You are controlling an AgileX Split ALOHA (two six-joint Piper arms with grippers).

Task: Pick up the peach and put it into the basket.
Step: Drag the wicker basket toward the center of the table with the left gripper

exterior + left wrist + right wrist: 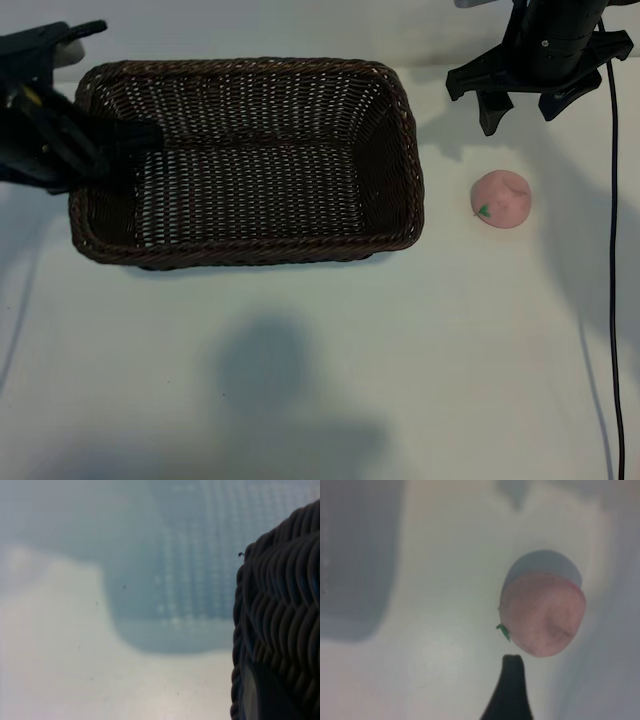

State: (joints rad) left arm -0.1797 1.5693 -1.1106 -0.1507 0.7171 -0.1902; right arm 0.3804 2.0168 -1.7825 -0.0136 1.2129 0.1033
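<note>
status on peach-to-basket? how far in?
Nothing done yet. The peach lies on the table, to the right of the basket and apart from it; the basket holds nothing. In hand: the right gripper hangs open above and behind the peach, not touching it. The left gripper sits at the basket's left rim. Left: grasp, carry, drop in.

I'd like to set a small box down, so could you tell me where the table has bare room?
The broad strip in front of the basket is bare, as is the gap between basket and peach. It is crowded at the basket's left end, where the left gripper sits, and behind the peach under the right gripper.
</note>
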